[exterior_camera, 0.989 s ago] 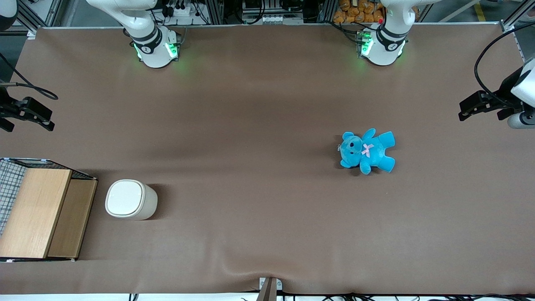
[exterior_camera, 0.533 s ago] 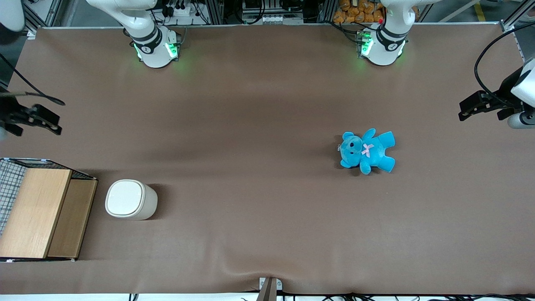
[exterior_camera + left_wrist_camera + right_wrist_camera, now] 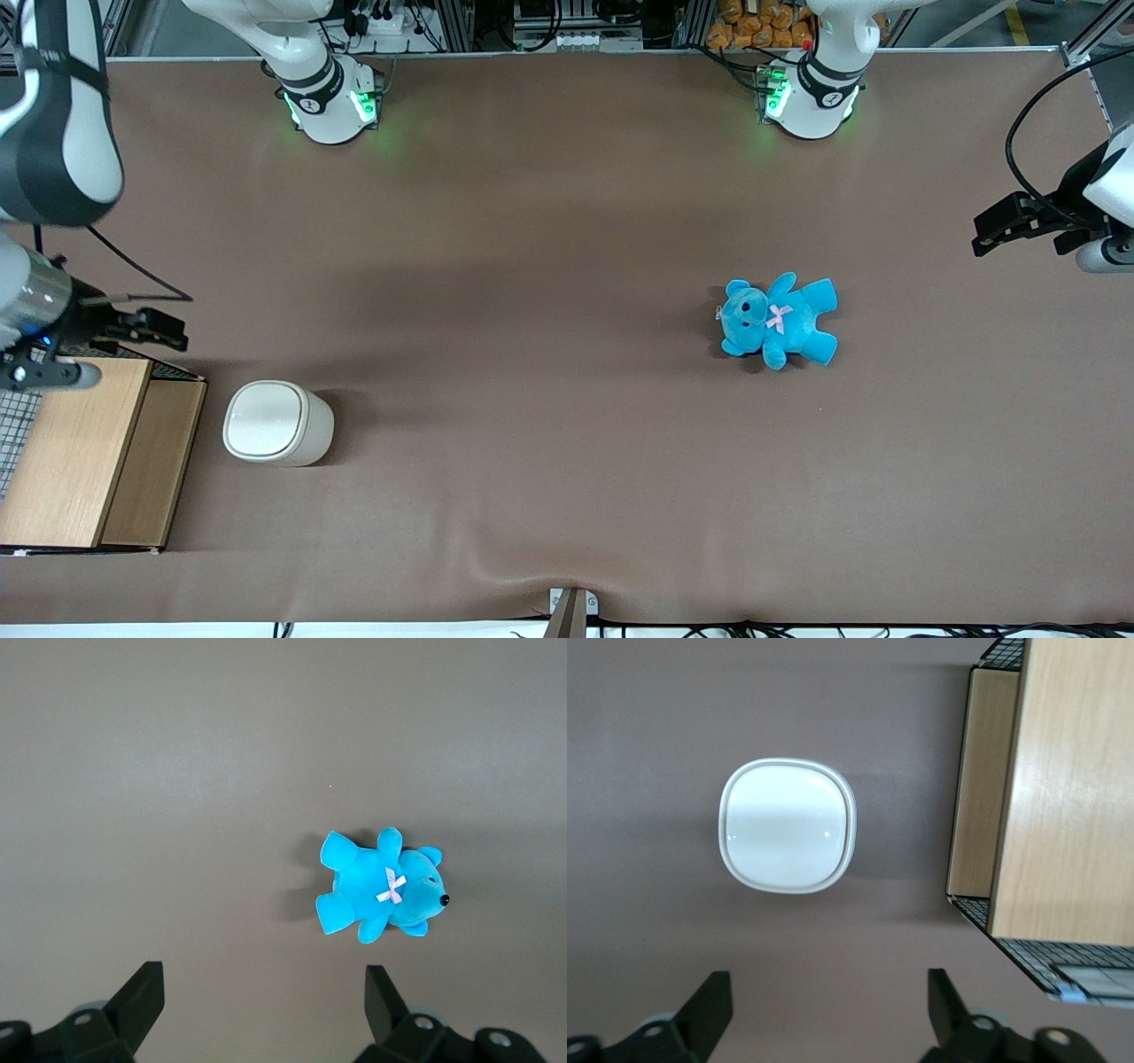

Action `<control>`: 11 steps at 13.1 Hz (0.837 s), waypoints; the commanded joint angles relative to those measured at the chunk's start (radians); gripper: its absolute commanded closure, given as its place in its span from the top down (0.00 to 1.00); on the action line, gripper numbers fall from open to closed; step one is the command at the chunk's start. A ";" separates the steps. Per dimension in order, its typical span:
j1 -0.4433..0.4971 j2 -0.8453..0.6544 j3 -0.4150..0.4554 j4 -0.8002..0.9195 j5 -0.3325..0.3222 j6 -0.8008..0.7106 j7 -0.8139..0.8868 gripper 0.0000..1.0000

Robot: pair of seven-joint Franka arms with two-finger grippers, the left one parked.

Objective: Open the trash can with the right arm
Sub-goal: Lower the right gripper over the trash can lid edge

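The trash can (image 3: 275, 424) is a small cream-white bin standing on the brown table with its flat lid closed. It also shows in the right wrist view (image 3: 787, 826), seen from above. The right arm (image 3: 53, 115) hangs over the working arm's end of the table. Its black gripper (image 3: 168, 330) is above the table by the wire box's corner, farther from the front camera than the trash can and apart from it. In the right wrist view the gripper (image 3: 828, 985) is wide open and holds nothing.
A wooden-topped wire box (image 3: 80, 452) stands beside the trash can at the working arm's end, and shows in the right wrist view (image 3: 1063, 797). A blue teddy (image 3: 778, 319) lies toward the parked arm's end, seen too in the left wrist view (image 3: 381, 895).
The right arm has swung into view, and its gripper has moved nearer to the front camera and toward the trash can. The trash can and teddy have not moved.
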 commanded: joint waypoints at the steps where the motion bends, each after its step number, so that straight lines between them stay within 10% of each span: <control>1: 0.011 0.090 0.004 0.075 0.018 0.014 0.002 0.42; 5: 0.014 0.166 0.004 0.073 0.020 0.053 -0.008 0.00; 11: 0.022 0.247 0.003 0.076 0.012 0.154 -0.001 0.00</control>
